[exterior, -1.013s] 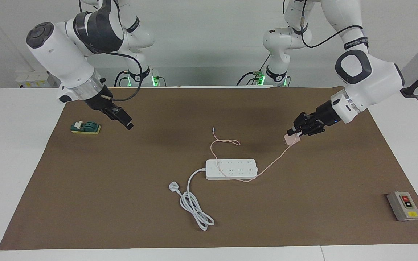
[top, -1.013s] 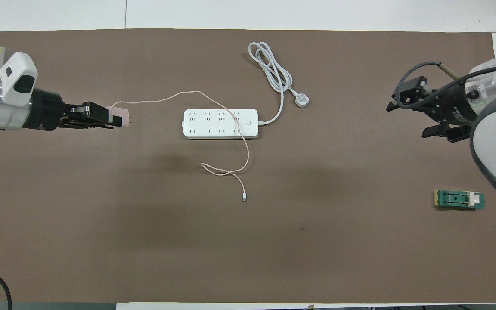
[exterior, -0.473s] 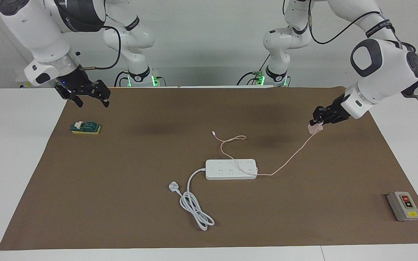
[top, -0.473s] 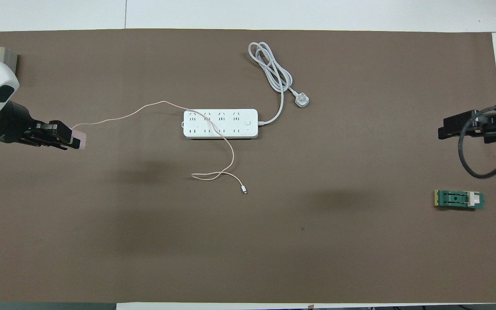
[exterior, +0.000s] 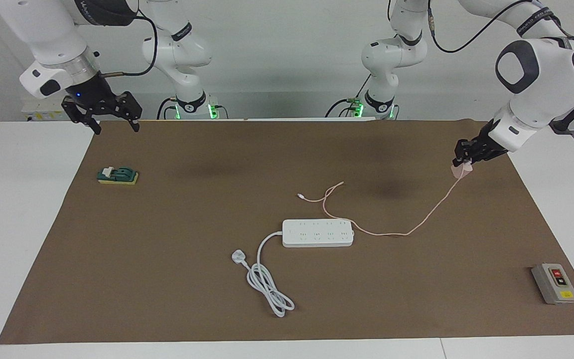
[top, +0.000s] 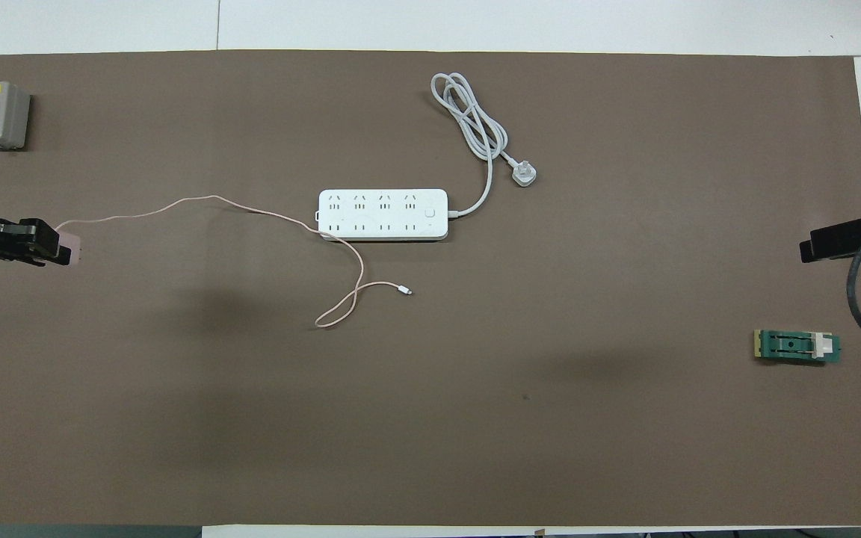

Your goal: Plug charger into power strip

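one step of the job looks done: the left gripper (exterior: 463, 163) has its jaws closed on the charger (exterior: 461, 171), raised over the left arm's end of the table (exterior: 43, 299), well apart from the power strip (exterior: 318, 233) at mid-table. its pink cable (exterior: 416, 227) trails past the strip; plugging in remains. the right gripper (exterior: 101, 113) waits with jaws wide and empty. a brown mat (exterior: 167, 279) covers the white table, against a plain pale wall.
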`<state>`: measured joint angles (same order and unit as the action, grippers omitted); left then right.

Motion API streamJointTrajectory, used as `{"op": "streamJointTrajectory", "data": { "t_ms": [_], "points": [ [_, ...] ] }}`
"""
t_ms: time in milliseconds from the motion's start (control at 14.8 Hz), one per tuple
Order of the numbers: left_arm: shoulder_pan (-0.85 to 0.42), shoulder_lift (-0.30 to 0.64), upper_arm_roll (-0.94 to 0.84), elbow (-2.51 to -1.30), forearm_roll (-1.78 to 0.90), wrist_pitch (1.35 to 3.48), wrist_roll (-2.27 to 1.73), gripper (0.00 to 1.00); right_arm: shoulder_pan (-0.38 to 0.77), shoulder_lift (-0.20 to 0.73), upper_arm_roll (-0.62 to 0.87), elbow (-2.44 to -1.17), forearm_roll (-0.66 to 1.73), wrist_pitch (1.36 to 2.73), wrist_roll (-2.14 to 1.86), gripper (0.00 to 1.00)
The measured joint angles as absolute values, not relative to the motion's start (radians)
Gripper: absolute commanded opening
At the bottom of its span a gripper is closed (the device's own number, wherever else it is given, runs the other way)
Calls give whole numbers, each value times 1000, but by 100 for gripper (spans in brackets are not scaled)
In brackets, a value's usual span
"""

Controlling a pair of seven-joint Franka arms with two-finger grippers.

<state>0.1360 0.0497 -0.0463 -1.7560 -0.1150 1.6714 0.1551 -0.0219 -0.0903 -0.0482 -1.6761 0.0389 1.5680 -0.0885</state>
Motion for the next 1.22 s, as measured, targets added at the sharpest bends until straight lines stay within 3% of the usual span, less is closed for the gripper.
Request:
{"op": "streamJointTrajectory", "data": {
  "t_ms": [540, 743, 946, 1216],
  "points": [
    [213, 29, -43, -1757, 37, 1672, 159, 0, -25, -91, -35, -1649, -50, 1541, -88, 100],
    [306, 22, -41, -1755, 45, 1715, 207, 0, -25, -91, -35, -1646, -48, 1529, -88, 100],
    [380, 23, -36, -1756, 45, 1807, 64, 0, -25, -91, -33, -1644, -29, 1519, -88, 100],
    [362, 23, -53, -1759, 45, 1814, -270, 0, -25, -91, -32, -1636, -25, 1495, -88, 100]
  ]
}}
